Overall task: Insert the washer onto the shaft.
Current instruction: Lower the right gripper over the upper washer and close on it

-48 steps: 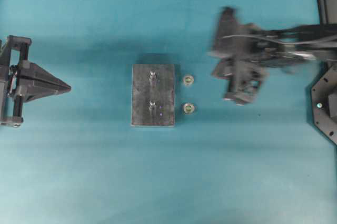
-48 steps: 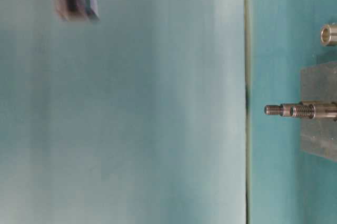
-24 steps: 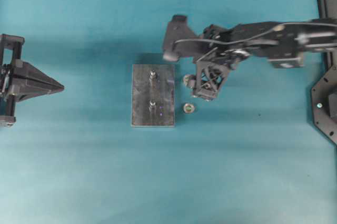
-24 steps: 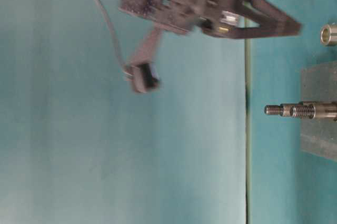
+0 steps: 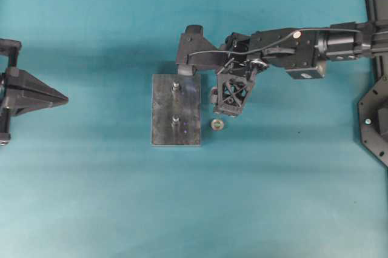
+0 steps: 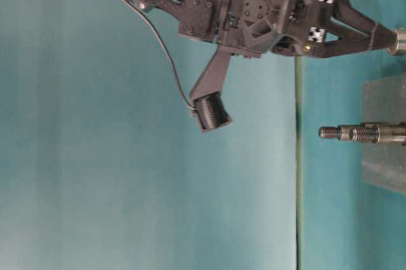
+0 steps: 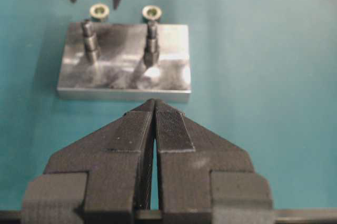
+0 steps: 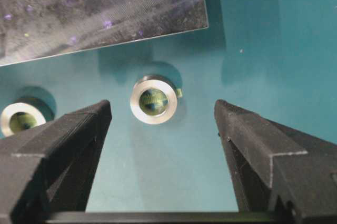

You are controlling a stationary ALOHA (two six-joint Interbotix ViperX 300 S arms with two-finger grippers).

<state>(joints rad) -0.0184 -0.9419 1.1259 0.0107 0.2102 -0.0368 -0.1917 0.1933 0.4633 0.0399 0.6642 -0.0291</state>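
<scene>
One washer [image 8: 154, 100] between the spread right hand [image 8: 163, 124] fingers.

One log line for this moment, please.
right pincer: open, straddling washer | left pincer: shut, idle | shafts: bare

Plate [image 5: 176, 110] sits mid-bench [image 5: 182, 209] in the overhead view; two shafts [image 5: 175, 86] [image 5: 174, 120] stand upright on it. Two washers lie on the bench just right of the plate — one [image 5: 217, 125] clear, the other [image 8: 154, 100] under the right gripper [image 8: 163, 113], between its spread fingers. Left gripper [image 5: 60, 97] well apart — far left, fingers together.
</scene>
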